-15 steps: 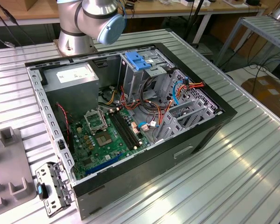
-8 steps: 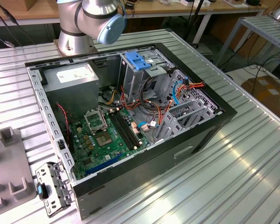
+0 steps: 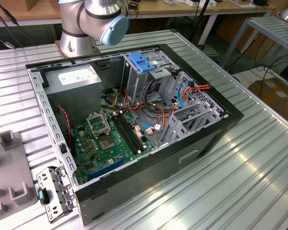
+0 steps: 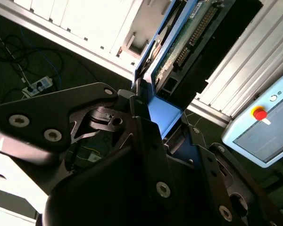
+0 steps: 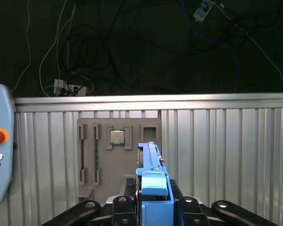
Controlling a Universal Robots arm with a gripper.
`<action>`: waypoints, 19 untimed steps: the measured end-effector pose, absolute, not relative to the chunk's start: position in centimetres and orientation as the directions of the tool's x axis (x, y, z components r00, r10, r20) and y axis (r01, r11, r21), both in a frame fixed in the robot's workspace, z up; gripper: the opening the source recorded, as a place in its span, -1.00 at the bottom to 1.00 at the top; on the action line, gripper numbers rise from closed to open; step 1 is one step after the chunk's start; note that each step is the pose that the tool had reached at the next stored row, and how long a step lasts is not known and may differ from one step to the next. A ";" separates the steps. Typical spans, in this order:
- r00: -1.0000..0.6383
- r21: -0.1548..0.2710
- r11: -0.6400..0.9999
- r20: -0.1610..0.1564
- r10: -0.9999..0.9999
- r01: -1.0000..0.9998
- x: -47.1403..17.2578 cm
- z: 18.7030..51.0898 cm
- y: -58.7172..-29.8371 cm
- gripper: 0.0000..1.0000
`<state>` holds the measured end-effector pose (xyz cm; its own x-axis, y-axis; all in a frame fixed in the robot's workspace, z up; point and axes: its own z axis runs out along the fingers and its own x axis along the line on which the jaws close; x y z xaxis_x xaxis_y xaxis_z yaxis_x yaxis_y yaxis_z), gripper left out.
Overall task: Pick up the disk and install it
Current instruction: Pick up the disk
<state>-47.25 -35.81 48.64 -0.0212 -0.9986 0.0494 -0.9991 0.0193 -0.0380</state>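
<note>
Pick-up part looks done: the hand (image 5: 153, 197) is clenched on the disk (image 5: 151, 155), grasping it at the blue carrier end, w/ the disk standing edge-on between the fingers. In the second wrist view the disk (image 4: 181, 40) turns its green board side to the camera. It hangs in the air above the ribbed desk (image 5: 226, 155), approx. over a grey parts tray (image 5: 87, 160), apart from it. Install part is left, I judge: the open PC case (image 3: 216, 129) lies on the desk, and the disk is not yet inside it.
</note>
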 end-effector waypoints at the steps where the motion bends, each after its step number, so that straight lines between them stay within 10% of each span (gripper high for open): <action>1: -0.021 -0.038 0.019 0.049 -0.999 -0.999 -47.2 48.6 -35.8 -0.25; 19: -0.020 -0.038 0.018 0.049 -0.999 -0.999 -44.8 48.6 -35.8 -0.25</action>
